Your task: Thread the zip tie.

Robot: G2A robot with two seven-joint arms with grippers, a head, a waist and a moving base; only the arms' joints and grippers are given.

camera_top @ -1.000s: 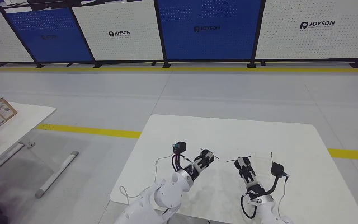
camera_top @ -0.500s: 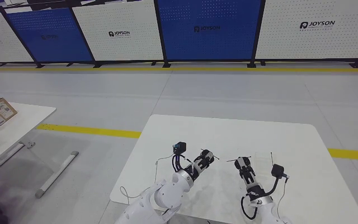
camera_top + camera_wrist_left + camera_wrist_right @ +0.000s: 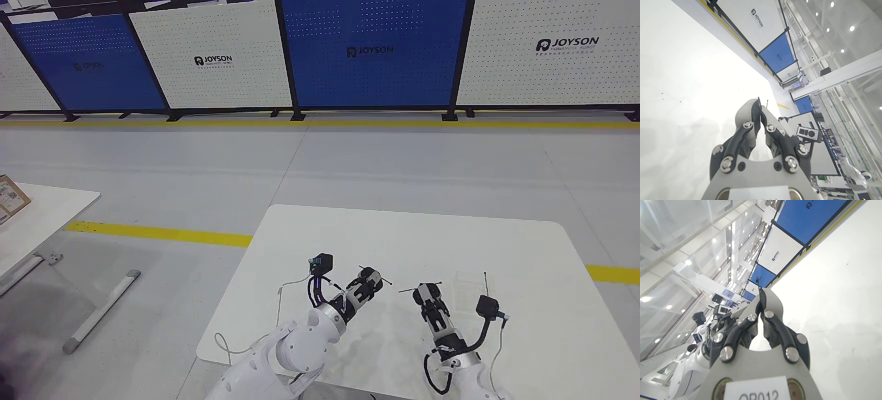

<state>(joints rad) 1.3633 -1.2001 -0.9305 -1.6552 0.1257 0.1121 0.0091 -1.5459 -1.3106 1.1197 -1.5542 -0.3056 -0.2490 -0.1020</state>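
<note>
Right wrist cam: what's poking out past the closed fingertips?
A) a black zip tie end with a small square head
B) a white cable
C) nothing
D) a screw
A: a thin black zip tie runs out from between the shut fingers of the right gripper and ends in a small square head.

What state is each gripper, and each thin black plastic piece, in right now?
left gripper: shut on thin black strip.
thin black strip: pinched, tip sticking out past the fingertips.
right gripper: shut on black plastic zip tie.
black plastic zip tie: pinched, head end sticking out, nothing through it.
</note>
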